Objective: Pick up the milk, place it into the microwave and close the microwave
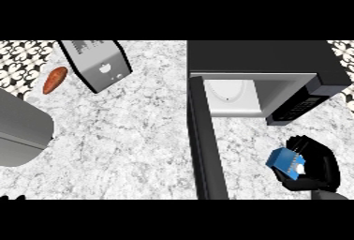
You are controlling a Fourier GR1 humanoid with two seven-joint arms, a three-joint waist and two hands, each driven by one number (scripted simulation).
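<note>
While the microwave (pixel 276 70) stands at the far right of the marble-patterned table (pixel 131 140), its door (pixel 206 140) is swung wide open, reaching out from the left side of the oven's mouth toward the near edge of the table. The cavity is white inside, with a pale round turntable (pixel 229 91) on its floor, and a dark control panel (pixel 301 107) sits to the right of the opening.

The milk (pixel 287 163), a small blue carton with a white face, is in front of the microwave and to the right of the open door, near the table's front edge. It is outside the cavity, in the grasp of the right robot hand (pixel 314 168), whose black fingers curl around the carton from the right and from below. Whether the carton touches the table cannot be told.

Of the left robot hand (pixel 12 197), only a small dark tip shows, far left of the microwave at the near edge; its fingers cannot be made out.

Well left of the microwave stands a grey toaster (pixel 97 63), tilted in the view, and left of that lies an orange-brown sweet potato (pixel 55 80). A large grey rounded object (pixel 21 129) fills the left edge.
</note>
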